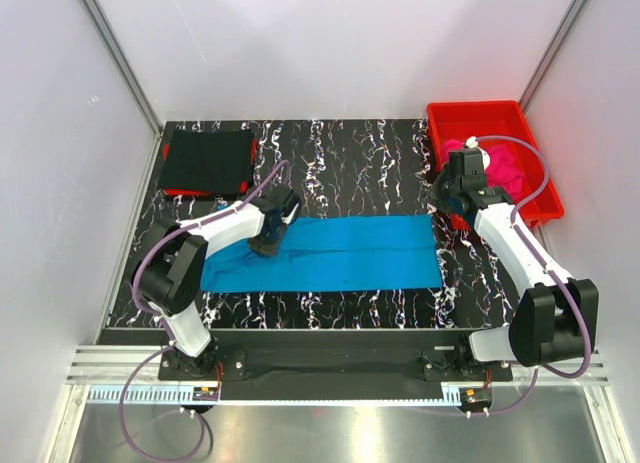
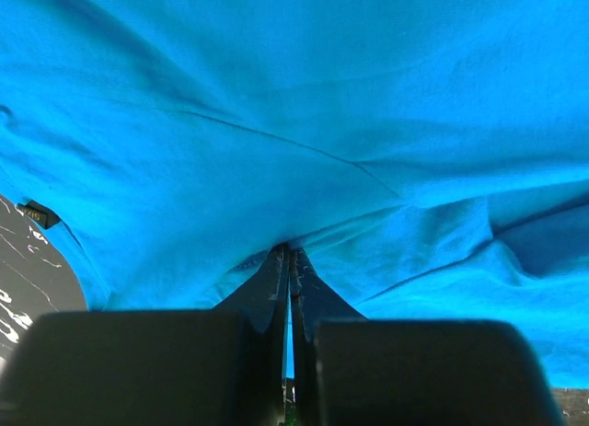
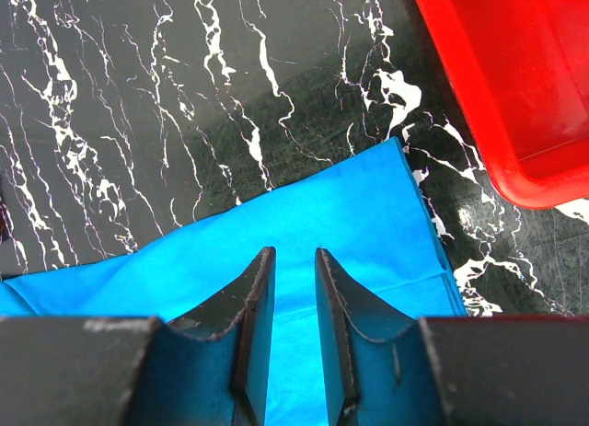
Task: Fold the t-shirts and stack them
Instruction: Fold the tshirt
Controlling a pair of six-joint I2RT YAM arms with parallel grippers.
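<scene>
The turquoise-blue t-shirt (image 1: 340, 253) lies folded into a long flat strip across the middle of the table. My left gripper (image 1: 268, 245) is on its left part, midway between its upper and lower edges. In the left wrist view my left gripper (image 2: 290, 253) has its jaws pressed together on a bunched fold of the blue cloth (image 2: 322, 104). My right gripper (image 1: 445, 198) hovers open and empty over the shirt's far right corner (image 3: 322, 224); in its wrist view the gripper (image 3: 291, 253) has its fingers a little apart. The black t-shirt (image 1: 208, 160) lies as a flat square at the back left. The pink t-shirt (image 1: 505, 163) lies crumpled in the bin.
The red plastic bin (image 1: 480, 113) stands at the back right, close to my right gripper; its corner shows in the right wrist view (image 3: 515, 76). A red edge (image 1: 175, 193) shows under the black square. White walls enclose the marbled black table (image 1: 350, 153).
</scene>
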